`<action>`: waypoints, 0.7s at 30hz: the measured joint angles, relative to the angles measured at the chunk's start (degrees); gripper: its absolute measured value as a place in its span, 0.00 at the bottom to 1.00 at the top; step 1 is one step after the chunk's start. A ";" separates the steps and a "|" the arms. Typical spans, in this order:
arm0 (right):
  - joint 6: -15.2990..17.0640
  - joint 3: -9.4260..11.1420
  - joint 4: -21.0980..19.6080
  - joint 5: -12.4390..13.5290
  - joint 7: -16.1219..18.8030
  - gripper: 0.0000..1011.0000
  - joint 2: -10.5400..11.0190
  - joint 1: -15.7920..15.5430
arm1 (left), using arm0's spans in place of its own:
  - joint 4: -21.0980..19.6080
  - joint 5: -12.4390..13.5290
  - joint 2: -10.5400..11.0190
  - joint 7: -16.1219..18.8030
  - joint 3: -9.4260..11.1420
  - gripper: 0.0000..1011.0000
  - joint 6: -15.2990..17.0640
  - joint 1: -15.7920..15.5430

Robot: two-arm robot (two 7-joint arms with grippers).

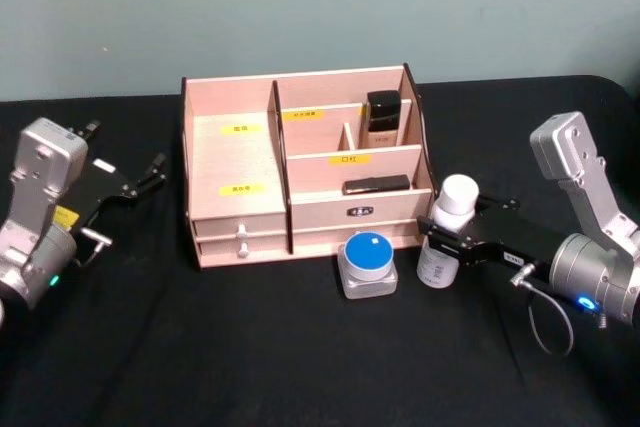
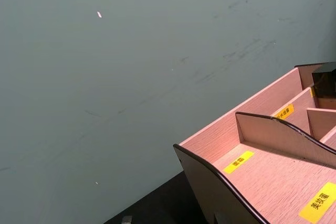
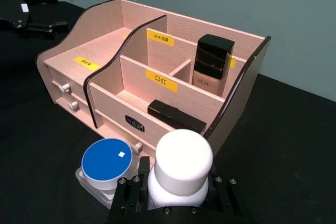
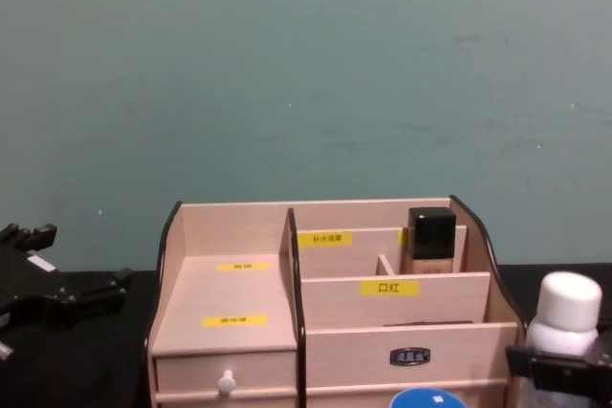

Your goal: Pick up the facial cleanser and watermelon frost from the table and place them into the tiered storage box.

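Gripping the white-capped bottle point(image 1: 458, 197) across its body just under the cap, the right gripper point(image 1: 440, 244) is clamped on it. The bottle stands upright on the black table point(image 1: 250, 347), long axis vertical, cap up, by the box's right front corner. It looks light, stiff and smooth-sided, so probably slippery. Beside it sits the squat blue-lidded jar point(image 1: 367, 262), lid up, best taken by its sides. Behind both is the tiered storage box point(image 1: 235, 162). At its left, the left gripper point(image 1: 130, 152) hangs spread, empty.
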 joint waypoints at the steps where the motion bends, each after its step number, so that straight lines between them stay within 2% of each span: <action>1: -0.01 0.02 0.01 0.00 0.05 0.60 -0.01 0.00 | 0.00 0.00 0.00 0.00 0.00 1.00 0.00 0.00; 12: 0.11 0.68 -0.22 2.45 1.39 0.60 0.00 -0.25 | 0.00 0.00 0.00 0.00 0.00 1.00 0.00 0.00; 21: 2.66 0.26 -4.11 3.11 1.37 0.60 1.61 0.52 | 0.00 0.00 0.00 0.00 0.00 1.00 0.00 0.00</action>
